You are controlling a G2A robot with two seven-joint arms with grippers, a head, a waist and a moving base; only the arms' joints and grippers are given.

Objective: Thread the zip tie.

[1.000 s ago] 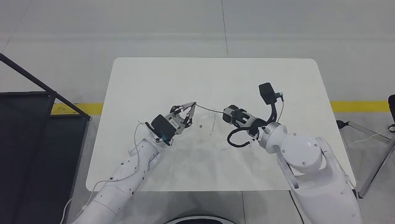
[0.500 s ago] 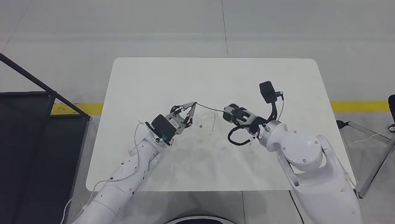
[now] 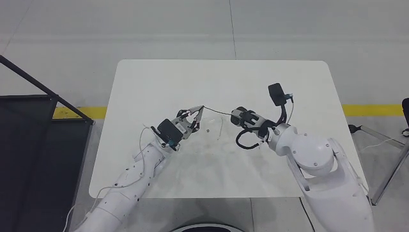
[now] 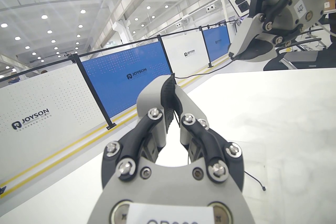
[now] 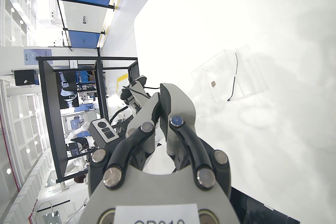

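Left end effector (image 3: 199, 109) and right end effector (image 3: 234, 117) both pinched the zip tie (image 3: 217, 113).
Each was pressed together on one end of the thin black zip tie, which stretched between them near the middle of the top view above the white table (image 3: 287, 85); a clear plastic piece (image 5: 223, 70) lay on the table.

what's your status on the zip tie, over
Left gripper shut on thin black plastic zip tie; right gripper shut on its other end. Tie strung between them above white table. Clear plastic piece with black strip lying below.
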